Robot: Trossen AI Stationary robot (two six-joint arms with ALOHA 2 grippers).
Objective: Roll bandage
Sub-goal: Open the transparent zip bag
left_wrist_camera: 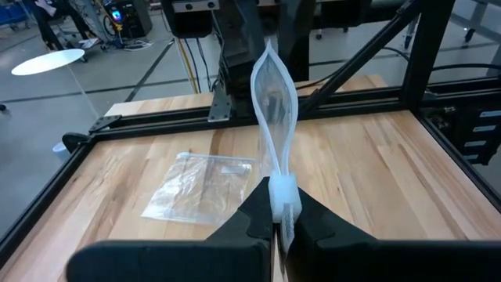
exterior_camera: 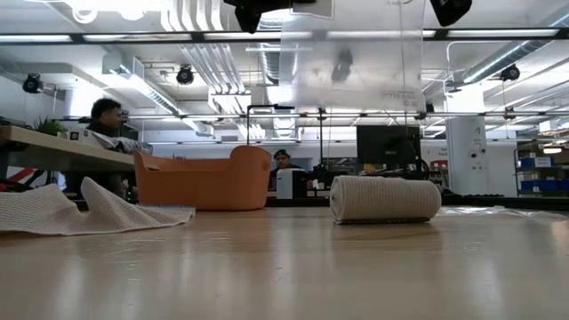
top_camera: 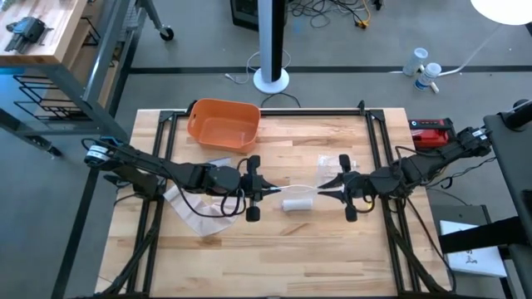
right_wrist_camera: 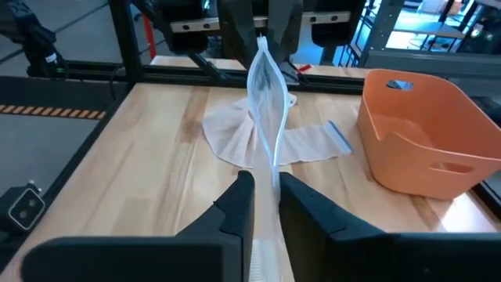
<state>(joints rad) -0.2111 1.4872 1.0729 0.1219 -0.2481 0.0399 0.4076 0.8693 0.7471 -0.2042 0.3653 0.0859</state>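
A clear plastic bag [top_camera: 291, 188] hangs in the air over the table's middle, stretched between my two grippers. My left gripper [top_camera: 259, 189] is shut on its left end and my right gripper [top_camera: 326, 189] on its right end. Under the bag a rolled bandage [top_camera: 298, 203] lies on its side on the table; the low view shows the rolled bandage [exterior_camera: 385, 198] below the bag [exterior_camera: 351, 62]. An unrolled bandage [top_camera: 195, 208] lies crumpled and flat on the table at the left. My left gripper pinches the bag's end with a white strip [left_wrist_camera: 282, 196] between its two fingers, coming level from the table's left. The bag stands on edge, clear of the table, and runs to the other gripper. My right gripper pinches the bag's opposite end [right_wrist_camera: 272, 168] between its two fingers, coming level from the table's right. The bag stands on edge and is lifted clear of the table.
An orange basket [top_camera: 223, 124] stands at the table's far left. A second clear bag [top_camera: 337, 164] lies flat beyond the grippers. A red tool [top_camera: 432, 131] sits at the far right edge. A black frame [top_camera: 378, 149] borders the table. People sit in the room beyond.
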